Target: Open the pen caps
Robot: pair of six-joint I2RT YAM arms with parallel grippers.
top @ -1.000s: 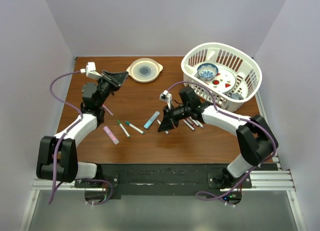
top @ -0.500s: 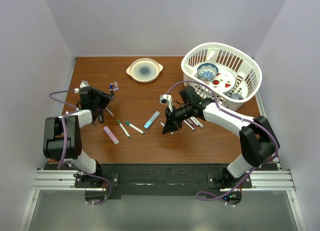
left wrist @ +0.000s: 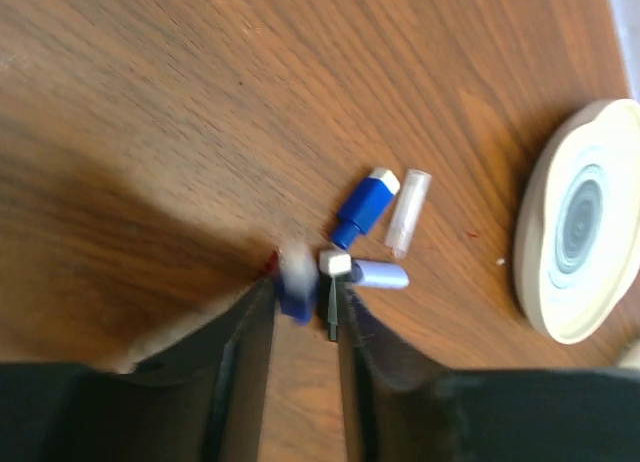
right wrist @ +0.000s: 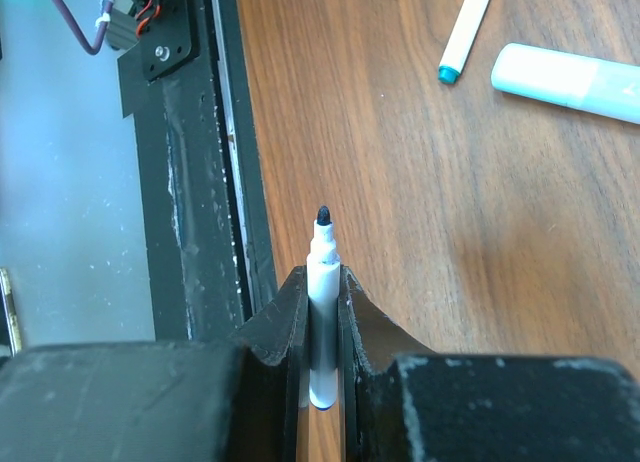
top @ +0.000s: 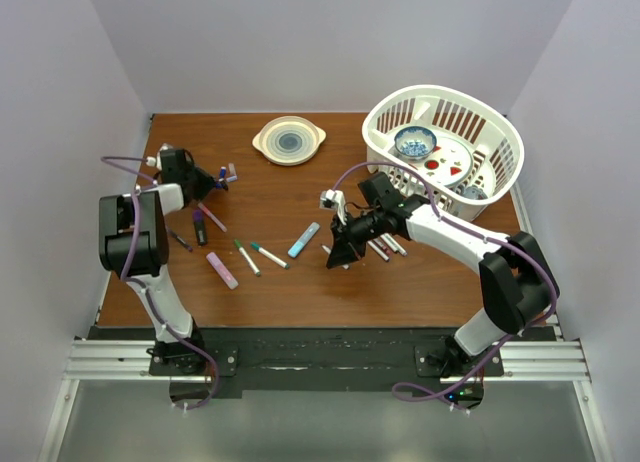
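**A:** What is the left claw [left wrist: 302, 287] doing?

**B:** It hovers low over the far left of the table [top: 290, 197]. Its jaws are parted wider than the blurred blue cap [left wrist: 293, 287] between their tips, so that cap looks loose, not pinched. Just beyond lie more pen caps [left wrist: 365, 204], blue, clear and lilac, huddled together.

**A:** And the pens that need opening?

**B:** They're toward the middle, between the two arms. Two green-tipped pens [top: 247, 258] lie slanted, long axes running far-left to near-right.

**A:** The right claw [right wrist: 322, 282]?

**B:** It's clenched on a white pen [right wrist: 322, 250], whose bare black tip points past its fingers. I'd guess that pen gets set down first.
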